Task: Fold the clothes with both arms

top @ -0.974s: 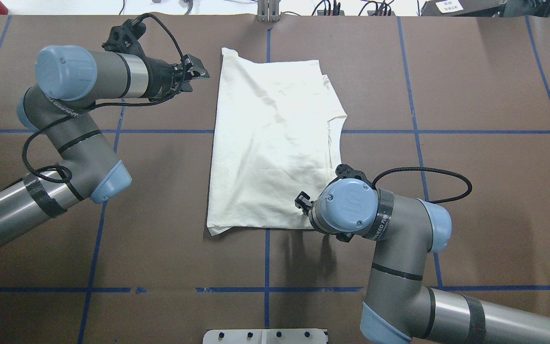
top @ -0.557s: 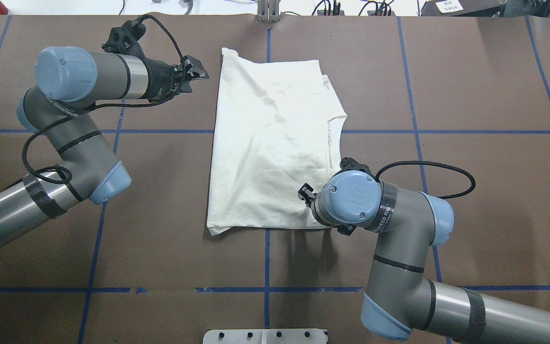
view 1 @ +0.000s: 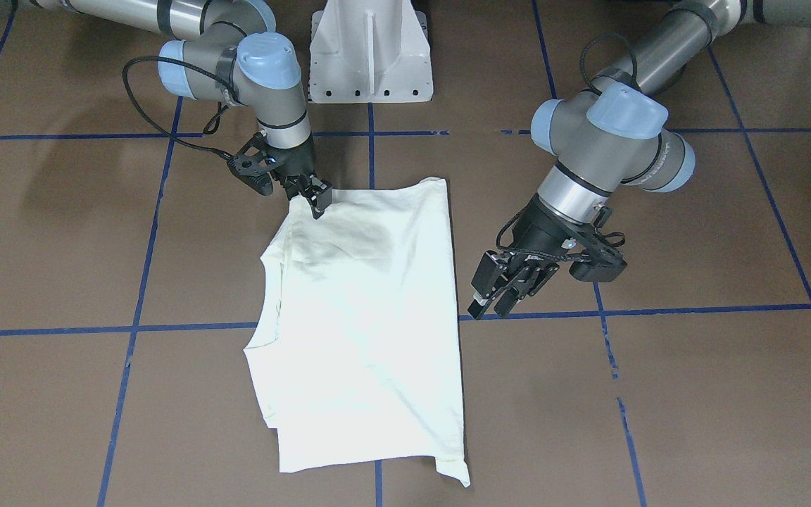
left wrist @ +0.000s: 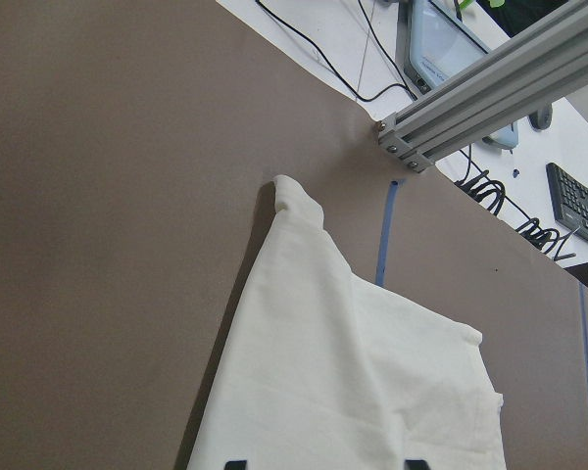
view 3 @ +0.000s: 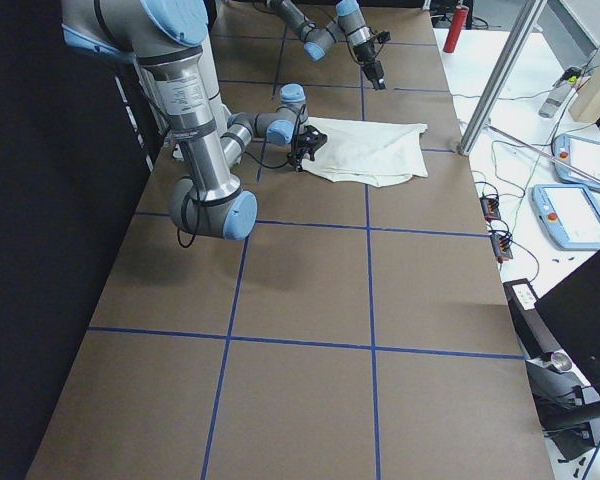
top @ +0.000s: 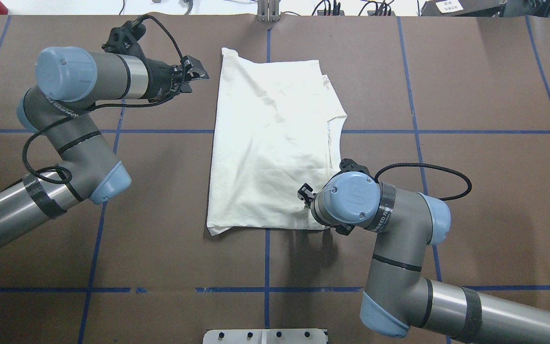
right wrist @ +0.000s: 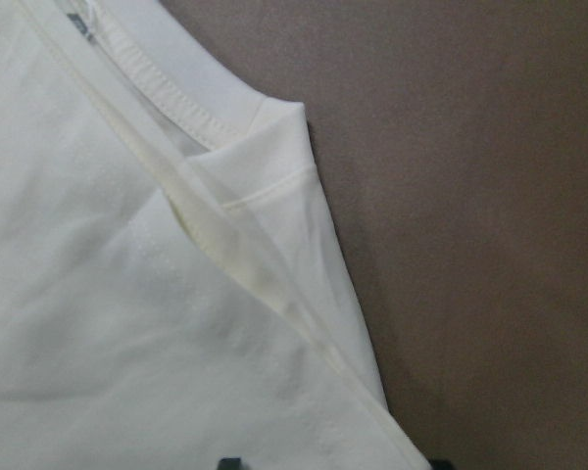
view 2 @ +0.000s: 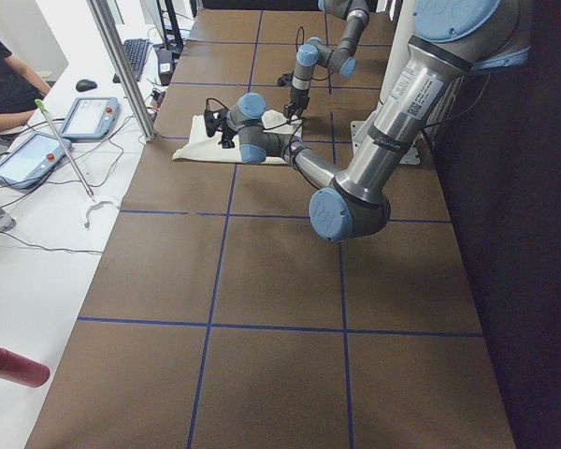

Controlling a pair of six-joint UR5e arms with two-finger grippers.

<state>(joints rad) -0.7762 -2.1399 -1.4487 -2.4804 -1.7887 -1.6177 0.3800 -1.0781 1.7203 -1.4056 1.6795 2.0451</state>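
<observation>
The cream-white T-shirt (top: 270,143) lies folded into a long rectangle on the brown table, plain side up; its print and lettering are hidden. It also shows in the front view (view 1: 363,317). Its ribbed neck (right wrist: 167,88) lies on the edge toward my right arm. My right gripper (view 1: 316,199) is low at the shirt's near corner on that side. In the right wrist view its jaws stand apart with the layered edge (right wrist: 274,294) between them. My left gripper (top: 197,79) is open and empty, off the cloth beside the shirt's far corner (left wrist: 294,196).
The white pedestal base (view 1: 370,49) stands at the robot's edge of the table. An aluminium post (left wrist: 490,88) stands at the far edge. A side bench with tablets (view 3: 580,210) and cables lies beyond. Blue tape lines cross the table.
My right wrist has shifted a little away from the robot along the shirt's near corner. The left arm and the shirt have hardly moved.
</observation>
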